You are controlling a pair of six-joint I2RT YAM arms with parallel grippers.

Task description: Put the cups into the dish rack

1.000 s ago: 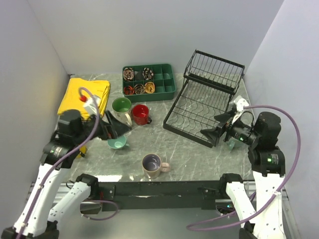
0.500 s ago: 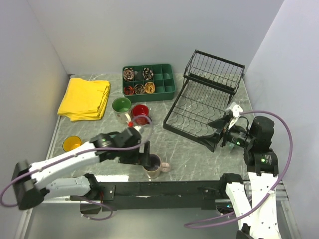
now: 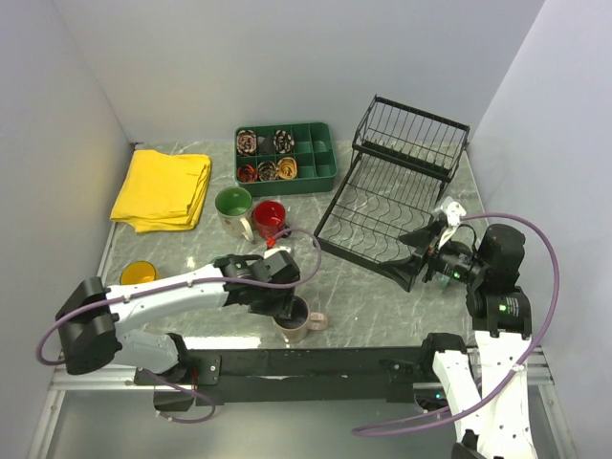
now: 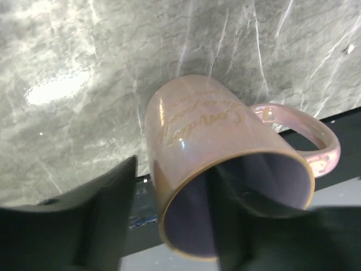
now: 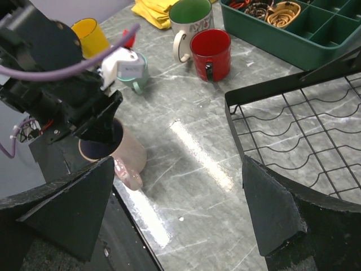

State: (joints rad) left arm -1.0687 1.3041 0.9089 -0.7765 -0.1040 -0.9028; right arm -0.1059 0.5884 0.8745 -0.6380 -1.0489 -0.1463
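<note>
The beige-pink cup (image 3: 308,324) with a purple inside (image 4: 208,130) stands upright near the front edge. My left gripper (image 3: 287,308) (image 4: 169,186) straddles its rim, one finger inside and one outside; a thin gap still shows by the outer finger (image 4: 107,214). The red cup (image 3: 270,218), the cream cup with a green inside (image 3: 232,206) and the yellow cup (image 3: 139,275) stand on the left. A small light teal cup (image 5: 135,73) shows behind the left arm. My right gripper (image 3: 421,256) (image 5: 177,209) hangs open and empty by the front corner of the black dish rack (image 3: 382,206).
A green compartmented tray (image 3: 287,158) with small items sits at the back, left of the rack. A folded yellow cloth (image 3: 163,186) lies at the back left. The left arm stretches across the front of the table.
The left arm swung from the left side over to the beige-pink cup, and its jaws have narrowed round the rim. The right gripper sank slightly and then stayed still.
</note>
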